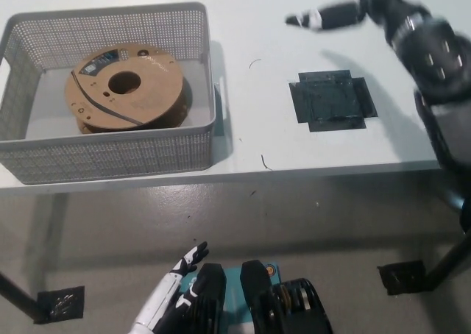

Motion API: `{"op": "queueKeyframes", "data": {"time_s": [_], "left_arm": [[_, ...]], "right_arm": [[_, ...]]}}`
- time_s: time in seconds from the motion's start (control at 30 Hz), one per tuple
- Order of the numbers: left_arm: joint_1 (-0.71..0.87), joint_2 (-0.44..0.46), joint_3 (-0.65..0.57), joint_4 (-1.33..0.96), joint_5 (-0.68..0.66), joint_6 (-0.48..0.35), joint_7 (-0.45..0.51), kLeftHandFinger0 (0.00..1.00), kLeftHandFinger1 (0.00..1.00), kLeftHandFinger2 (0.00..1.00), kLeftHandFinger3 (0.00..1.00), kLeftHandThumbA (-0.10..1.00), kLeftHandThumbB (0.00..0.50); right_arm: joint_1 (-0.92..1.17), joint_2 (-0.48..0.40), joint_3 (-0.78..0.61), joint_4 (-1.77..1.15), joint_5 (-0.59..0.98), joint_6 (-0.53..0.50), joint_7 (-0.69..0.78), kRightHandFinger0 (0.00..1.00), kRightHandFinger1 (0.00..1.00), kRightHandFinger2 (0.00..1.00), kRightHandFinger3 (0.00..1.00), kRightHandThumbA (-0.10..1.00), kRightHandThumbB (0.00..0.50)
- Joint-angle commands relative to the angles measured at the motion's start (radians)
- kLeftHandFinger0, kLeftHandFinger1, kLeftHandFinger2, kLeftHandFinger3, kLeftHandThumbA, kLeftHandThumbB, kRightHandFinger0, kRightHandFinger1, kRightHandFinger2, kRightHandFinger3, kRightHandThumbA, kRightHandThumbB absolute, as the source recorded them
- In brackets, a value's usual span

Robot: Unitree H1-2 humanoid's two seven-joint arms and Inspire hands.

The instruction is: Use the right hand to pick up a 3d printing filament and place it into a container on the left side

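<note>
White and smooth, the bench [309, 157] fills the upper part of the head view, its front edge running across the middle with grey floor [243, 224] below it. Across the floor, a black square pad [62, 302] lies at the lower left and another [402, 276] at the lower right.

Well away from the fingers of the right hand, on the far left of the bench, stands a grey mesh container [110, 157] with perforated walls and a cut-out handle on its left side. Inside it the 3d printing filament [123, 90] lies flat on the container's floor, a brown cardboard spool with a round central hole and a small dark label near its upper rim.

The black right arm [434, 69] enters from the right edge and reaches up across the bench's far right corner. The right hand [346, 12] hovers above the bench near the top of the frame, fingers [313, 19] stretched out toward the left, released and holding nothing; the picture is somewhat blurred there. Below those fingers and slightly right, a dark tape patch [331, 100] with notched corners lies flat on the bench.

The white left hand [176, 275] rests low, below the bench edge over the floor, fingers loosely extended and holding nothing.
</note>
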Motion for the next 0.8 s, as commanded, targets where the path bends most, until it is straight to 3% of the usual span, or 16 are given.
{"op": "queueKeyframes", "data": {"time_s": [0.0,0.17,0.2,0.33,0.47,0.53,0.73,0.77], "left_arm": [[-0.013,-0.015,0.029,0.011,-0.067,-0.087,0.019,1.0,1.0,1.0,1.0,1.0,0.282],[-0.015,-0.018,0.035,0.017,-0.088,-0.088,0.016,1.0,1.0,1.0,1.0,1.0,0.295],[-0.01,-0.016,0.035,0.014,-0.089,-0.088,0.016,1.0,1.0,1.0,1.0,1.0,0.287],[-0.005,-0.015,0.033,0.013,-0.08,-0.088,0.017,1.0,1.0,1.0,1.0,1.0,0.277],[-0.007,-0.013,0.035,0.017,-0.089,-0.088,0.009,1.0,1.0,1.0,1.0,1.0,0.276],[-0.008,-0.009,0.037,0.017,-0.087,-0.088,0.009,1.0,1.0,1.0,1.0,1.0,0.273],[-0.008,-0.009,0.048,0.026,-0.096,-0.088,0.01,1.0,1.0,1.0,1.0,1.0,0.284],[-0.011,-0.008,0.048,0.028,-0.1,-0.088,0.009,1.0,1.0,1.0,1.0,1.0,0.283]], "right_arm": [[0.179,-0.108,-0.296,-1.011,0.487,0.19,-0.045,1.0,1.0,1.0,1.0,1.0,0.334],[0.35,-0.059,-0.271,-1.163,0.582,0.113,-0.123,1.0,1.0,1.0,1.0,1.0,0.278],[0.405,-0.033,-0.249,-1.194,0.577,0.082,-0.139,1.0,1.0,1.0,1.0,1.0,0.307],[0.546,0.042,-0.173,-1.207,0.576,-0.004,-0.133,1.0,1.0,1.0,1.0,1.0,0.348],[0.673,0.095,-0.112,-1.167,0.529,-0.051,-0.093,1.0,1.0,1.0,1.0,1.0,0.309],[0.72,0.12,-0.101,-1.145,0.512,-0.058,-0.083,1.0,1.0,1.0,1.0,1.0,0.327],[0.894,0.188,-0.083,-1.002,0.416,-0.126,-0.045,1.0,1.0,1.0,1.0,1.0,0.202],[0.906,0.194,-0.085,-0.965,0.397,-0.153,-0.036,1.0,1.0,1.0,1.0,1.0,0.163]]}}
